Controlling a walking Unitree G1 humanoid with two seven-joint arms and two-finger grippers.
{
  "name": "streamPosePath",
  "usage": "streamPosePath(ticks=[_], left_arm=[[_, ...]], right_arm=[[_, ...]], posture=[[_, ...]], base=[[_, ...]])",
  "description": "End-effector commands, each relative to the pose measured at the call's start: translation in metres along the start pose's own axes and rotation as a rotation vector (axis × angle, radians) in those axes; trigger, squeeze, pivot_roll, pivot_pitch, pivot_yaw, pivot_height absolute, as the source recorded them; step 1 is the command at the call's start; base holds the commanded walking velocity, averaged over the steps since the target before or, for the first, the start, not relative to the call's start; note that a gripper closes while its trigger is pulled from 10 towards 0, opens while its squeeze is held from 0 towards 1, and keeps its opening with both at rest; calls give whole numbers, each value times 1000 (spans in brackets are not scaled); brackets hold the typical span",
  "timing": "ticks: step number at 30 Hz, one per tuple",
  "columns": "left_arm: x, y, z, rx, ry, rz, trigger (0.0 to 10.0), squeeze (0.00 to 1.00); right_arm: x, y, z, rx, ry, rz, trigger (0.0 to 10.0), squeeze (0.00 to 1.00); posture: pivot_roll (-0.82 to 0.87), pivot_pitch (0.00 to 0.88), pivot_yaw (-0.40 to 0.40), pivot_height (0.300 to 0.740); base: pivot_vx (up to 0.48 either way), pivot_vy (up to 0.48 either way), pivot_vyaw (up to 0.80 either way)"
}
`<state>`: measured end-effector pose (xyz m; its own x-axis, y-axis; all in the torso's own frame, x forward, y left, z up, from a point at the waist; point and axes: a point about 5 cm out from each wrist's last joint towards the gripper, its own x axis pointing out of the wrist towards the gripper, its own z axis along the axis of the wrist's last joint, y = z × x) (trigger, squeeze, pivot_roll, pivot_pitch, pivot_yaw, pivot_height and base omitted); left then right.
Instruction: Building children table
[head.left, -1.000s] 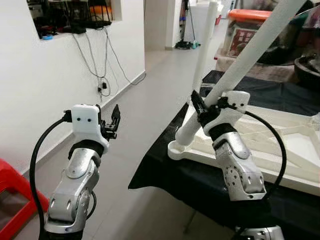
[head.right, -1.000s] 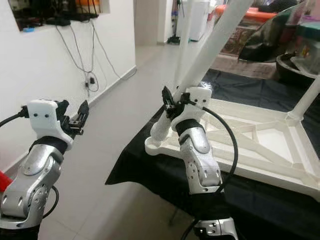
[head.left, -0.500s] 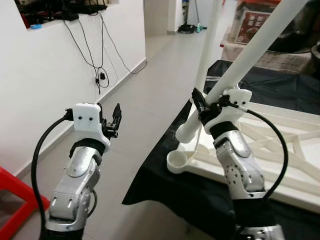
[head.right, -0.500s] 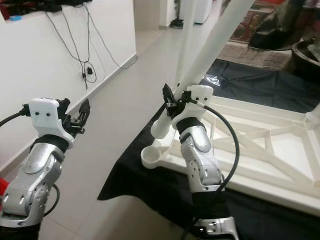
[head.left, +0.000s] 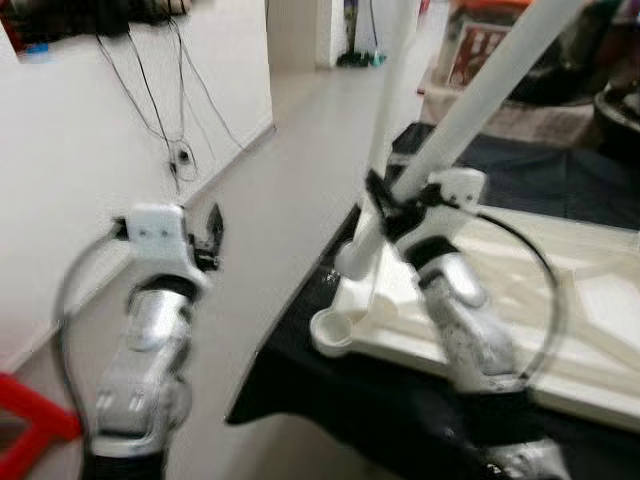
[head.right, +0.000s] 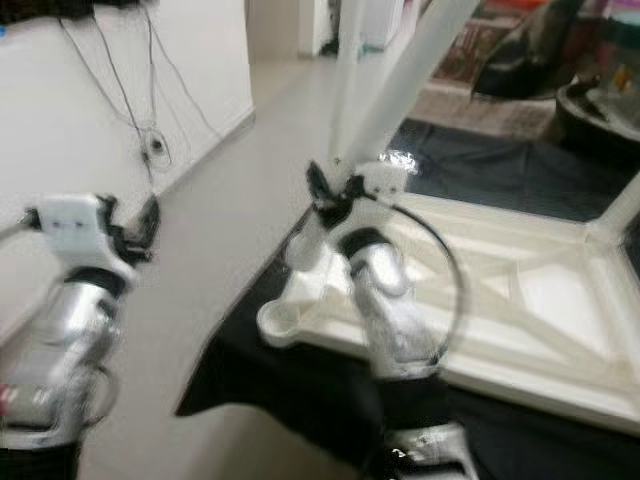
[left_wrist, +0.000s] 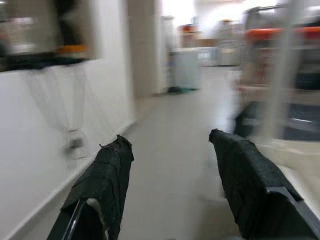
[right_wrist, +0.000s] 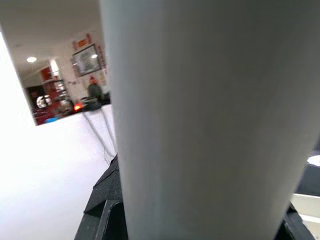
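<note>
leg clamped between right gripper fingers | left gripper fingers wide, empty

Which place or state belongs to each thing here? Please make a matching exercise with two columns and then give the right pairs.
Things:
1. right gripper
2. left gripper
3. round socket
4. black cloth

Places or states:
a. open, holding nothing, out over the floor
b. hanging over the table edge
c. shut on the tilted white leg
d. empty, at the near corner of the white tabletop frame

Pairs: 1-c, 2-a, 3-d, 4-b
</note>
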<state>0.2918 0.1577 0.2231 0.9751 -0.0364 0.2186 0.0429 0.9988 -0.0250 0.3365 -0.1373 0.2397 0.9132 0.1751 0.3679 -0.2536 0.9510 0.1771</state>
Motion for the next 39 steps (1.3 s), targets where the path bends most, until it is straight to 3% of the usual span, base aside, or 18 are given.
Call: streamPosePath(ticks=[1, 15, 20, 23, 27, 29, 34, 39], left_arm=[[-1, 3, 0, 6, 0, 12, 10000, 0], [-7, -4, -4, -41, 18, -23, 10000, 0], [-17, -15, -14, -59, 65, -146, 10000, 0], [-20, -17, -16, -62, 77, -177, 10000, 0], [-29, -22, -23, -64, 110, -226, 10000, 0], [-31, -24, -24, -66, 119, -231, 10000, 0], [-42, -33, -31, -88, 159, -266, 10000, 0], [-44, -39, -31, -90, 160, -287, 10000, 0]], right_arm=[[1, 4, -1, 0, -6, 11, 10000, 0], [13, -6, 0, -1, 10, 23, 10000, 0], [33, -18, 4, -37, 76, 82, 10000, 0], [36, -20, 5, -35, 92, 98, 10000, 0], [47, -36, 14, -122, 118, 48, 10000, 0], [49, -39, 17, -114, 123, 46, 10000, 0], [54, -40, 22, -67, 86, 190, 10000, 0], [56, -45, 20, -91, 89, 196, 10000, 0]], posture=[[53, 51, -24, 740], [50, 87, -29, 740], [88, 128, -6, 740], [95, 140, -6, 740], [108, 161, -16, 740], [106, 173, -16, 740], [106, 188, -16, 740], [83, 186, -39, 740]], base=[[0, 0, 0], [0, 0, 0], [0, 0, 0], [0, 0, 0], [0, 0, 0], [0, 0, 0], [0, 0, 0], [0, 0, 0]])
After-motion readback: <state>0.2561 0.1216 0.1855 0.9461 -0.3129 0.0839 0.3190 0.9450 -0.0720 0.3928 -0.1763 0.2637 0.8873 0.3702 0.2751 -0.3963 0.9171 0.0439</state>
